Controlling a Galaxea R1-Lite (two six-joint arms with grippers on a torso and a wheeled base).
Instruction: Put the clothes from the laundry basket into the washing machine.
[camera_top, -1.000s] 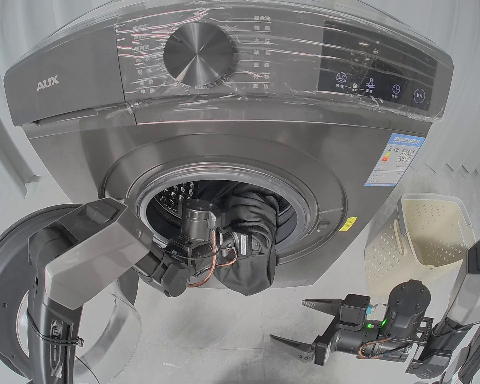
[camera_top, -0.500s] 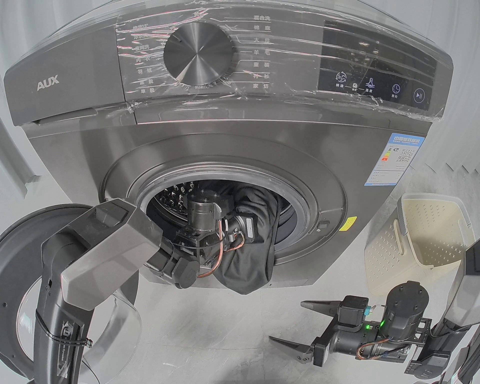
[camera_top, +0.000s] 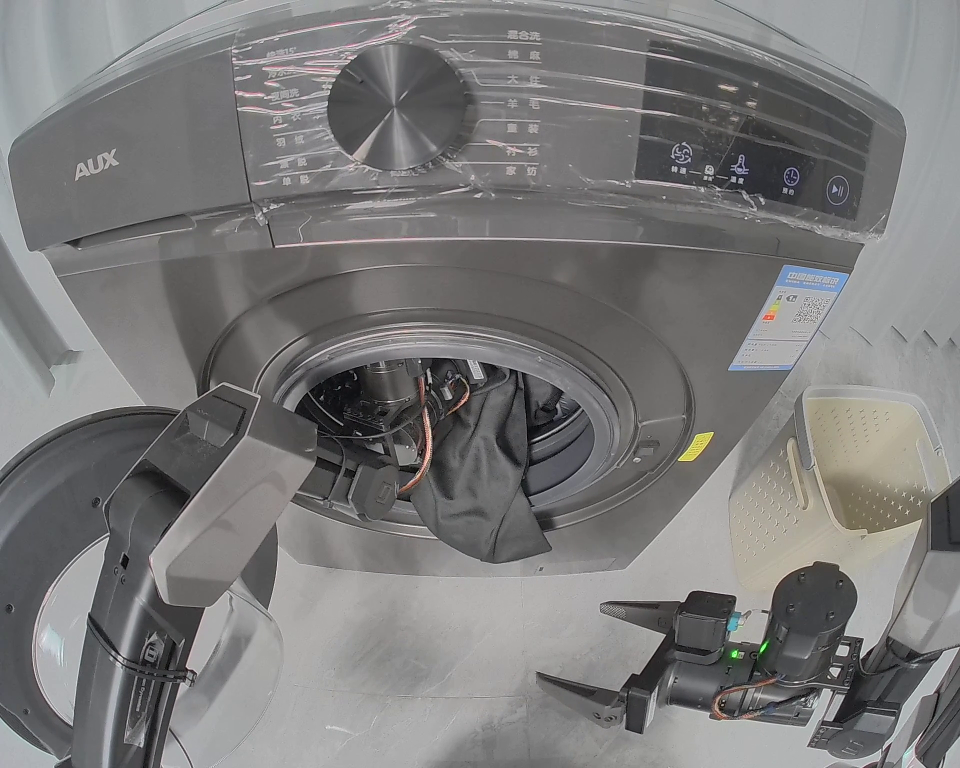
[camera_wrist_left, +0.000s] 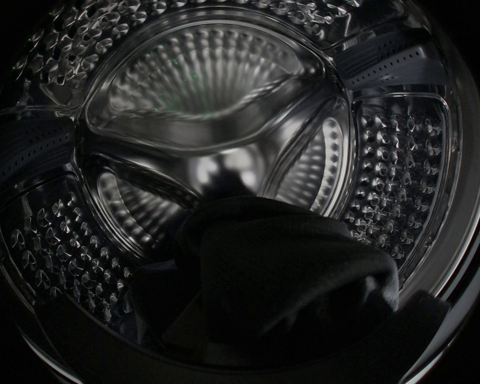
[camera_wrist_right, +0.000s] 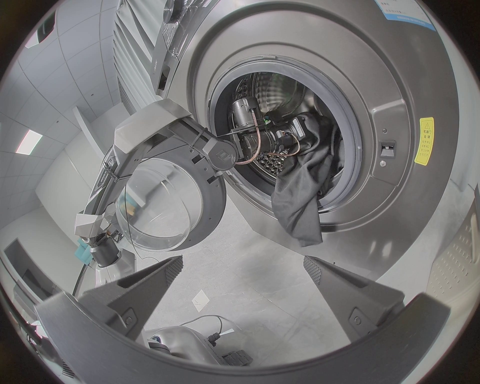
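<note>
A black garment (camera_top: 480, 480) hangs from the washing machine's (camera_top: 600, 300) round opening, its lower end draped outside over the door rim. My left arm's wrist (camera_top: 392, 392) is inside the drum, beside the garment's upper part. In the left wrist view the garment (camera_wrist_left: 280, 270) bunches up in front of the camera, covering the gripper, with the shiny drum (camera_wrist_left: 200, 100) behind. My right gripper (camera_top: 572, 645) hovers open and empty low over the floor in front of the machine. The cream laundry basket (camera_top: 850, 470) stands tilted at the right and looks empty.
The machine's glass door (camera_top: 40, 560) is swung open to the left, with my left arm passing over it. Grey floor (camera_top: 450, 650) lies free between the machine and my right gripper. In the right wrist view the basket's wall (camera_wrist_right: 457, 265) is at the edge.
My left arm has pushed deeper into the drum and upward. The black garment has been drawn up with it, so less of it hangs outside. The right arm has not moved.
</note>
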